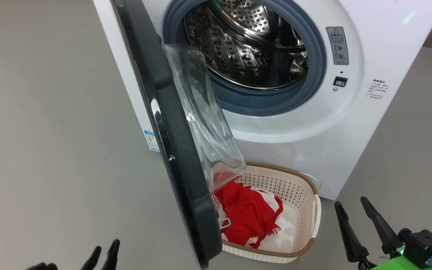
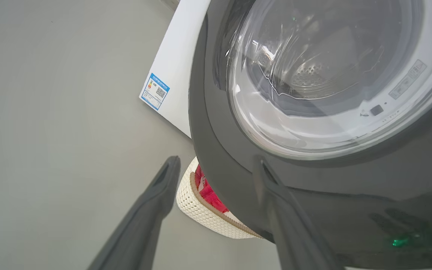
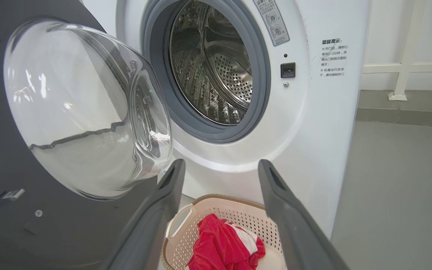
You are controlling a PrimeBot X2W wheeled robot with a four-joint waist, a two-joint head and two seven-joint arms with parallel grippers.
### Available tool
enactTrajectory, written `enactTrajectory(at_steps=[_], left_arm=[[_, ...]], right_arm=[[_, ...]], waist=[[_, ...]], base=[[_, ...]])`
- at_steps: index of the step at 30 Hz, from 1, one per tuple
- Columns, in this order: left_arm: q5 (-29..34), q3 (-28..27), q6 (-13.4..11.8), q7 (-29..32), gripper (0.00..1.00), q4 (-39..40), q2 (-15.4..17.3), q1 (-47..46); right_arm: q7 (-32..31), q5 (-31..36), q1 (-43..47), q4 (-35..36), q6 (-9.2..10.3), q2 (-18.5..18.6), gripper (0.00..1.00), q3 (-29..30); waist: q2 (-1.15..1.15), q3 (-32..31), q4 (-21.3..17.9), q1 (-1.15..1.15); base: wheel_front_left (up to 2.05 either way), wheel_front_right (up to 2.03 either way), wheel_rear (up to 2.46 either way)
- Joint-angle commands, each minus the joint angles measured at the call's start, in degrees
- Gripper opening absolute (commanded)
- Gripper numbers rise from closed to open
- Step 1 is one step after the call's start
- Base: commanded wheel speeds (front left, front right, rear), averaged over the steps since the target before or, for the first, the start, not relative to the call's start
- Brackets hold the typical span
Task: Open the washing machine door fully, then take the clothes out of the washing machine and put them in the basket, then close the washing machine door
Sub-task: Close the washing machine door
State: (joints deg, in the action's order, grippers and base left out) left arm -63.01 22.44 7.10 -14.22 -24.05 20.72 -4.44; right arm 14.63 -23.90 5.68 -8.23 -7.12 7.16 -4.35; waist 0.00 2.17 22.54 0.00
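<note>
Clothes (image 1: 248,215) lie heaped in the basket (image 1: 276,183), red with white panels, and neither gripper has hold of them. The left gripper (image 1: 106,247) has its two dark fingers spread wide with nothing between them. The right gripper (image 1: 351,202) is spread just as wide and is likewise empty.

Seen along the left gripper's fingers, the washing machine door (image 1: 171,123) looms ahead and to the right of the jaws. Its glossy black rim runs behind the right-hand finger, and whether that finger touches it cannot be told. In the gap between the two fingertips a corner of the basket peeps out from under the door's lower edge, with a scrap of red in it. Past the tip of the left-hand finger, further off, is the blue label (image 1: 151,140) at the lower corner of the white washing machine (image 1: 351,142).

Seen along the right gripper's fingers, the basket stands low between the jaws, on the floor (image 1: 51,112) just before the foot of the machine. Beyond the fingertips rises the machine's white front. The drum (image 1: 246,41), framed by the grey rubber ring (image 1: 315,75), opens above and slightly left of the jaws. Left of the left-hand finger bulges the door's glass bowl (image 1: 204,112) — the door stands out from the machine, its lower part overhanging the basket's left end.
</note>
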Motion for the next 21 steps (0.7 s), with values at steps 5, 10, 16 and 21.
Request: enactTrajectory(at_steps=[5, 10, 16, 21], left_arm=[[13.36, -8.71, 0.38, -0.75, 1.00, 1.04, -1.08, -1.22], [28.77, -16.69, 0.38, -0.76, 1.00, 3.63, -6.44, 1.34], [43.16, -23.94, 0.36, -0.77, 1.00, 7.68, -11.21, 3.56], [52.57, -27.30, 0.36, -0.77, 1.00, 11.66, -13.75, 5.45]], right_arm=[[0.37, 0.17, -0.52, 1.51, -0.36, 1.03, 1.00, -0.65], [0.37, 0.20, -0.29, 1.55, -0.36, 0.97, 1.00, -0.48], [0.37, 0.21, 0.04, 1.64, -0.36, 1.01, 1.00, -0.14], [0.37, 0.23, 0.30, 1.66, -0.36, 0.97, 1.00, 0.13]], waist=[[0.00, -0.35, 0.04, 0.00], [0.00, -0.78, -0.21, 0.00], [0.00, -1.04, -0.34, 0.00], [0.00, -1.40, -0.44, 0.00]], base=[[0.00, 0.00, 0.00], [0.00, 0.00, 0.00], [0.00, 0.00, 0.00], [0.00, 0.00, 0.00]])
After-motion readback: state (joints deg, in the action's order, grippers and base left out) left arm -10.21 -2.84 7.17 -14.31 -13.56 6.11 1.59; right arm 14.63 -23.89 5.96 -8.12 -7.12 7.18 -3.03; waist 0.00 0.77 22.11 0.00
